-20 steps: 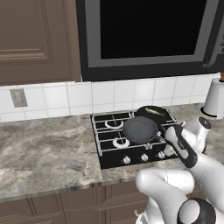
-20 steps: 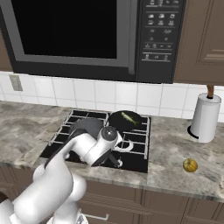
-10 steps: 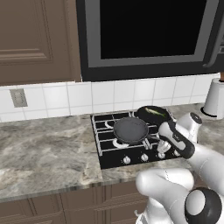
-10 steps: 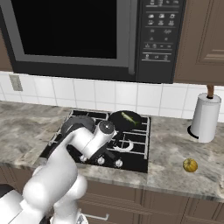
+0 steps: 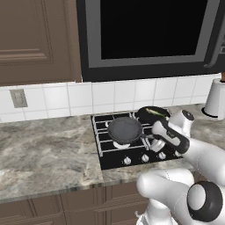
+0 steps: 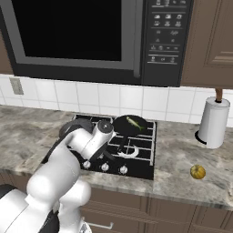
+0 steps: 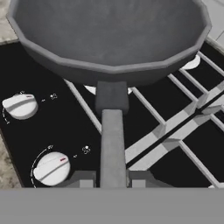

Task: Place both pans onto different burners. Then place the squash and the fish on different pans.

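Note:
My gripper (image 7: 113,178) is shut on the long handle of a dark grey pan (image 7: 109,33), holding it over the left side of the black hob (image 5: 115,160). In the left base view this pan (image 5: 125,129) hovers just above the grates, with my gripper (image 5: 154,139) at its right. A white burner (image 7: 92,90) peeks out under the pan's near rim. The second pan (image 6: 132,124) rests on the back right burner, and the yellow-green fish (image 6: 133,121) lies inside it.
Two white knobs (image 7: 19,106) sit close to the left of the handle. A microwave (image 5: 149,30) hangs low over the hob. A paper towel roll (image 6: 213,123) and a small round yellow-orange thing (image 6: 198,171) stand on the right counter.
The held pan has moved left across the hob, from the front middle to over the left burners, with my hand following it. The back right pan and the fish have stayed put.

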